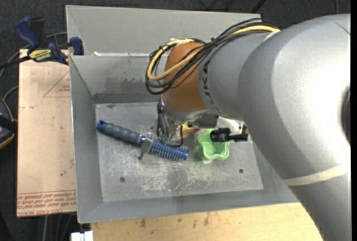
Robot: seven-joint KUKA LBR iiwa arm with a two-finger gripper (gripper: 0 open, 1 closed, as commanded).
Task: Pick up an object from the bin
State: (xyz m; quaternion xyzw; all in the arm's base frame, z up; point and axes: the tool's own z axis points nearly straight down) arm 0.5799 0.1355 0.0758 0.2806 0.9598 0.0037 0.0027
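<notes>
My gripper (168, 133) reaches down under the arm's orange cover to the middle of the bin floor. Its tip is right above the neck and bristle head of a blue brush (129, 137). The brush lies flat, its handle pointing to the upper left and its blue bristles (169, 151) just below the gripper. Whether the gripper touches the brush is unclear. A light green lumpy thing (212, 148) lies just right of the bristles. A white piece with a black part (231, 133) sits behind it, partly under the arm.
The large grey arm covers the right side of the bin. The bin's left wall and sloping back wall are close to the brush handle. Bare scuffed floor lies along the bin's front and lower left.
</notes>
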